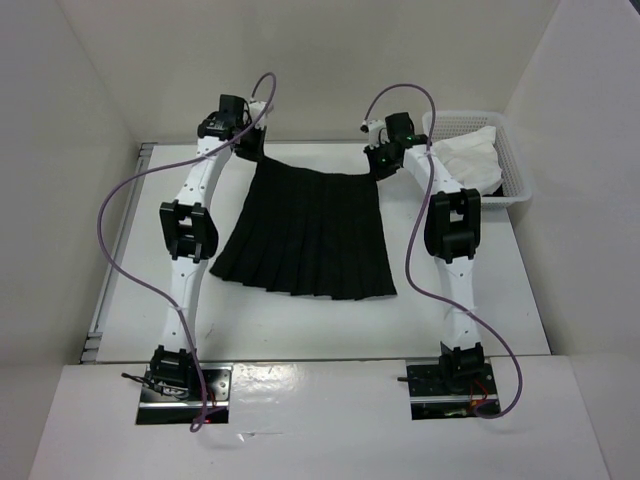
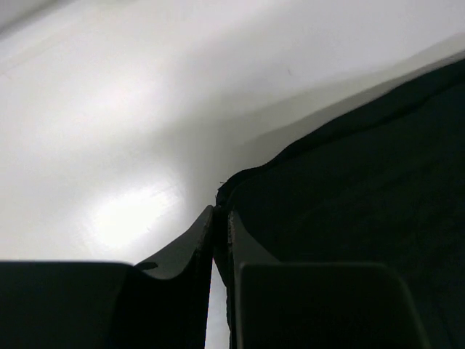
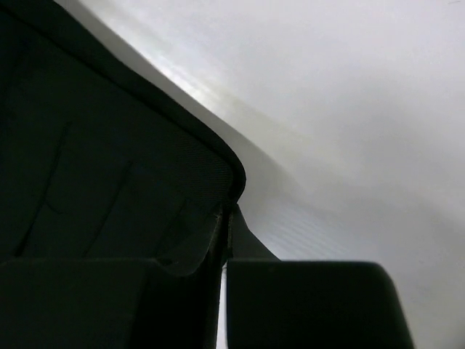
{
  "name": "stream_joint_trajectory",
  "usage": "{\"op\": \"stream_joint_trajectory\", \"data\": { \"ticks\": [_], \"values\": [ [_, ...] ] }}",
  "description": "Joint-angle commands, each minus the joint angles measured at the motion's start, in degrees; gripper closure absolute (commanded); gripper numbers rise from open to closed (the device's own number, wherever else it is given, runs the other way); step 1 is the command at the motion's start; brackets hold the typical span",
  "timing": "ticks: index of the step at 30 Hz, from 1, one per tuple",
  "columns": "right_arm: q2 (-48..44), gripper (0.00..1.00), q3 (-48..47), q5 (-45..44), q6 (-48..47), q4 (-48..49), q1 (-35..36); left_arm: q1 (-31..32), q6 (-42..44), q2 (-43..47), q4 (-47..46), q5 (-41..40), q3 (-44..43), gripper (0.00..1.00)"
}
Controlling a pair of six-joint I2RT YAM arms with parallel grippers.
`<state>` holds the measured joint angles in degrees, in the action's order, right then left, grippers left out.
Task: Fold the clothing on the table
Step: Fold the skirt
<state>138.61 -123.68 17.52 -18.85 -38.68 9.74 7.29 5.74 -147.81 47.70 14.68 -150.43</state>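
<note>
1. A black pleated skirt (image 1: 310,235) lies spread on a white table (image 1: 300,320), in the middle, between two white robot arms.
2. The skirt's narrow waistband is at the far side of the table. Its wider hem is on the near side, toward the arm bases. The waistband runs left to right, and the pleats run from far to near.
3. The left claw (image 1: 247,143) is at the far-left corner of the waistband. In its wrist view the two fingers are pressed almost together, with only a thin slit between them, and the dark corner of the skirt sits right at their tips. It appears to be pinching that corner.
4. The right claw (image 1: 379,160) is at the far-right corner of the waistband. Its fingers are pressed together on the rounded corner of the fabric.
5. The whole skirt lies on the near side of both claws, and each arm is at the corner on its own side. A first fold would likely mean carrying the waistband toward the hem, along the pleats, with both claws moving evenly.
6. The left corner is lifted off the table; whether the right one is cannot be told.
7. A white mesh basket (image 1: 515,165) holding a white cloth (image 1: 465,155) stands at the far right, beside the right arm and apart from the skirt.
</note>
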Motion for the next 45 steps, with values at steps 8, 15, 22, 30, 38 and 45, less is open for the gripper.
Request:
{"op": "stream_joint_trajectory", "data": {
  "ticks": [8,15,22,30,38,45],
  "values": [
    [-5.1,1.0,-4.4,-14.5,4.7,4.9,-0.9,-2.0,-0.3,-3.1,8.3,2.9,-14.7,0.86],
    [-21.5,1.0,11.8,-16.4,2.8,11.7,1.5,-2.0,-0.9,5.6,11.5,3.3,-11.6,0.87],
    [-27.5,1.0,19.5,-17.6,2.8,12.7,2.0,-2.0,-0.9,9.8,15.1,3.3,-9.5,0.92],
    [-32.3,1.0,24.8,-17.6,1.1,13.5,2.6,-2.5,-0.2,14.6,15.7,2.7,-4.5,0.92],
    [-37.9,1.0,30.3,-17.6,0.0,14.0,2.6,0.1,0.9,37.3,-6.6,-4.5,36.5,0.86],
    [-42.0,1.0,34.6,-16.5,-1.7,11.7,3.7,-2.1,1.1,43.6,-10.2,-3.2,50.6,0.85]
  ]
}}
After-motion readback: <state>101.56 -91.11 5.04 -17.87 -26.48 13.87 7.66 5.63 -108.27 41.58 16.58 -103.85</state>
